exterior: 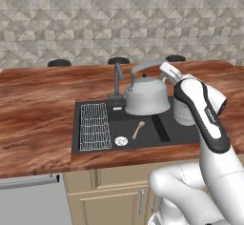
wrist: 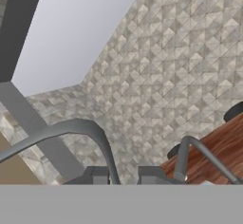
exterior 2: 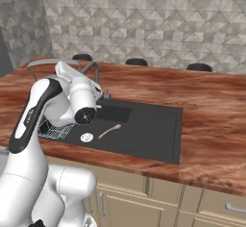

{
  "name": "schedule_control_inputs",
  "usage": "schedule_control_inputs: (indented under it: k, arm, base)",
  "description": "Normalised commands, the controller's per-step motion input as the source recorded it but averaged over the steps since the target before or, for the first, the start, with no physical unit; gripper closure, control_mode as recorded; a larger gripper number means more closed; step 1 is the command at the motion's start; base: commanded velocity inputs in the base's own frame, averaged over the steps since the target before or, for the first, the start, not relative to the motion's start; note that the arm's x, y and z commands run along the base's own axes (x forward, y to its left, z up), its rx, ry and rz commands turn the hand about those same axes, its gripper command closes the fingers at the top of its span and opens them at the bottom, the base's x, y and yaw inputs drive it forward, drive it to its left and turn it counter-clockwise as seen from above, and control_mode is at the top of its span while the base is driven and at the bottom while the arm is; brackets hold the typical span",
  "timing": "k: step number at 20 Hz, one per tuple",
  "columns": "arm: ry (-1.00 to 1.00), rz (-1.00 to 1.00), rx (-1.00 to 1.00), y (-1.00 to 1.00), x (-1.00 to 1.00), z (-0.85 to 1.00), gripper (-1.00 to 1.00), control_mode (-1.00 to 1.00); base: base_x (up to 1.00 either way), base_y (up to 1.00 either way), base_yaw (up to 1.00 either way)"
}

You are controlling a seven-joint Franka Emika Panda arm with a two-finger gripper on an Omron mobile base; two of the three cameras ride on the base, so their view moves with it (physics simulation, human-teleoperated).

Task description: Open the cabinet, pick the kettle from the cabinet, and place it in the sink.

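The silver-grey kettle [exterior: 147, 96] hangs upright in the air in front of the counter, not yet over the black sink [exterior: 147, 140]. My gripper [exterior: 164, 69] is shut on the right end of its arched handle [exterior: 143, 65]. In the right base view the handle [exterior 2: 47, 62] arcs out to the left of the gripper [exterior 2: 65, 69], and my arm hides the kettle's body. The hand view has the handle [wrist: 71, 126] running down between my fingertips [wrist: 97, 174]. The cabinet is out of view.
In the sink [exterior 2: 149, 130] lie a grey wire rack [exterior: 93, 126], a wooden spoon [exterior: 138, 129] and a round drain [exterior: 121, 141]. Wood counter [exterior: 38, 109] surrounds the basin. Dark stools [exterior: 59, 63] stand behind the counter. Beige base cabinets [exterior: 109, 200] sit below.
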Motion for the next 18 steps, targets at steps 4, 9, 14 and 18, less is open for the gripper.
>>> schedule_control_inputs:
  k: [4, 9, 14, 18]
  arm:
    - [0.00, 0.00, 0.00, 0.00, 0.00, 0.00, 1.00, 1.00]
    - [0.00, 0.00, 0.00, 0.00, 0.00, 0.00, 1.00, 1.00]
    - [0.00, 0.00, 0.00, 0.00, 0.00, 0.00, 1.00, 1.00]
    - [0.00, 0.00, 0.00, 0.00, 0.00, 0.00, 1.00, 1.00]
  base:
    - [0.24, -0.01, -0.05]
    - [0.07, -0.04, 0.00]
    - [0.01, 0.00, 0.00]
    - [0.00, 0.00, 0.00]
